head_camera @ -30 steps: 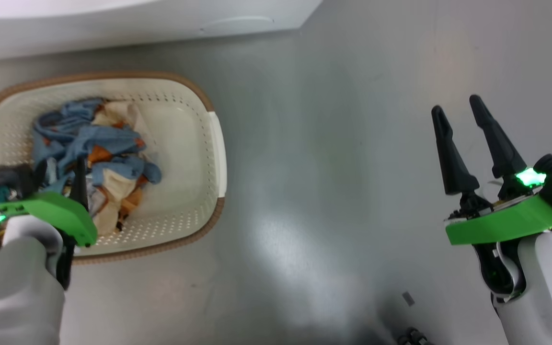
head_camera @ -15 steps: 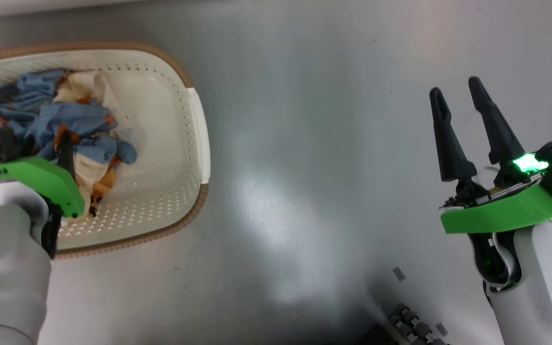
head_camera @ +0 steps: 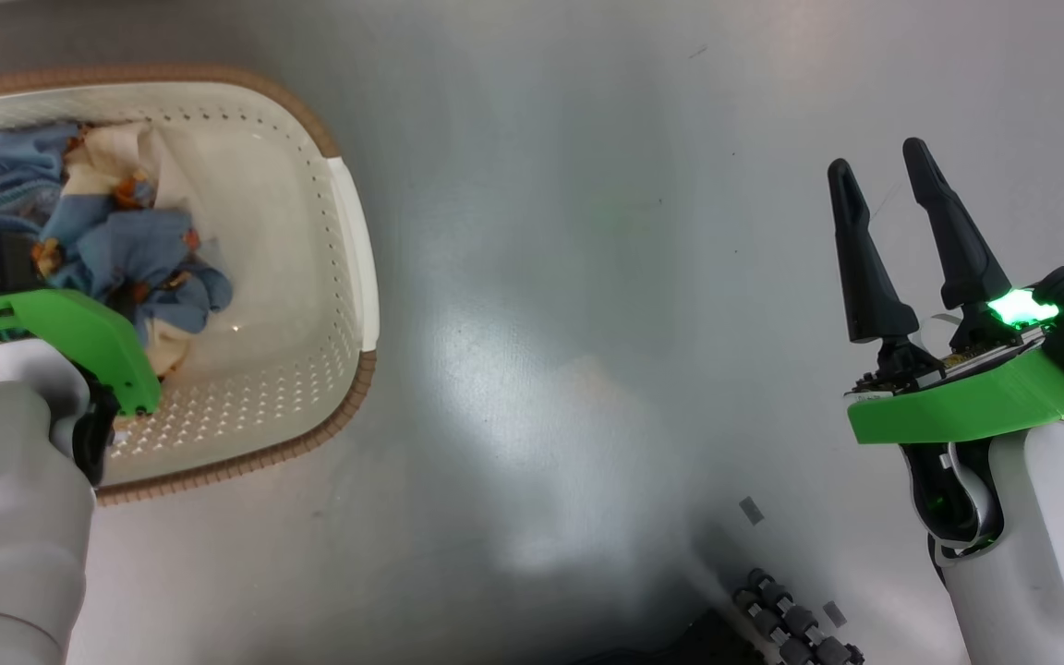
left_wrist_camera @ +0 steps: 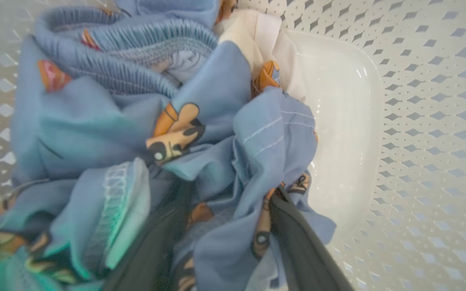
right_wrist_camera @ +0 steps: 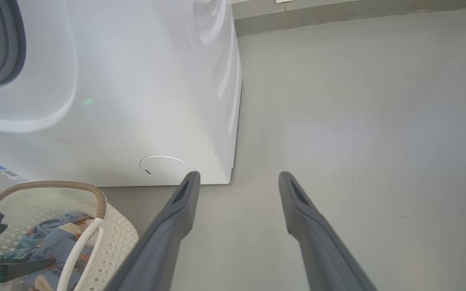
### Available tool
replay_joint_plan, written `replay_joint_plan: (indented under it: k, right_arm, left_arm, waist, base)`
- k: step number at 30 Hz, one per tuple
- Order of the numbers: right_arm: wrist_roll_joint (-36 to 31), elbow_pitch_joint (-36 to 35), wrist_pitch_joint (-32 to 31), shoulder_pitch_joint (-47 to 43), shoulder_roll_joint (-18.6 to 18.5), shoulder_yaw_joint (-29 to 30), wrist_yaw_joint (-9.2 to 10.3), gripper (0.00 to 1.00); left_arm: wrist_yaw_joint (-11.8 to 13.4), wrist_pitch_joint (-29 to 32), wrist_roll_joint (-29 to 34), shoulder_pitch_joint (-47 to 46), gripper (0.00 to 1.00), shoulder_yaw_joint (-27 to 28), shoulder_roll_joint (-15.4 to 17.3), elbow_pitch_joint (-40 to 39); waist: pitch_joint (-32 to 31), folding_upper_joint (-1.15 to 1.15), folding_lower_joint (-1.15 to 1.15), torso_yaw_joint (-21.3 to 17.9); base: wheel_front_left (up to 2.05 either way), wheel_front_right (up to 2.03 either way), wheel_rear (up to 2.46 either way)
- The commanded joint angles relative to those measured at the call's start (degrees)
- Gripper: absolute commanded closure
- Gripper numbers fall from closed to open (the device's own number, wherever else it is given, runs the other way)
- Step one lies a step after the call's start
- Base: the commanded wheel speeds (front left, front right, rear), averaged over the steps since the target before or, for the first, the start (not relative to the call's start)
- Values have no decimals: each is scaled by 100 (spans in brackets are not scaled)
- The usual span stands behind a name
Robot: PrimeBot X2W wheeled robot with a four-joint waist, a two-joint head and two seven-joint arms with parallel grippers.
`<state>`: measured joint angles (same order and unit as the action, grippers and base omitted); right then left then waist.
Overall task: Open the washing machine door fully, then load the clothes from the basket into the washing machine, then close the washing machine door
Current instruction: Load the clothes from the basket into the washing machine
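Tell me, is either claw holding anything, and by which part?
Nothing is gripped yet. The left gripper stands open astride a fold of the light blue printed clothes in the cream perforated basket; the right gripper hangs open.

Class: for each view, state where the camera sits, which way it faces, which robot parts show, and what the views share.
Head: on the head, facing down at floor and basket; left forearm, right gripper show.
Left wrist: on that wrist, facing into clothes; left gripper sunk in cloth.
Right wrist: faces washing machine over floor; own fingers show.
Shared: basket, clothes.
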<state>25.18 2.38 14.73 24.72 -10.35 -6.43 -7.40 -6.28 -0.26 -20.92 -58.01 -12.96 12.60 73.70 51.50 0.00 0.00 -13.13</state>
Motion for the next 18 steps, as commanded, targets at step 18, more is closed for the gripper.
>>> replay_joint_plan:
  k: [18]
  right_arm:
    - [19, 4, 27, -170, -121, -124, -9, 0]
  left_arm:
    - [-110, -560, -420, 576, 100, 20, -80, -3]
  waist:
    - [-684, 0, 0, 234]
  base:
    - [0, 0, 0]
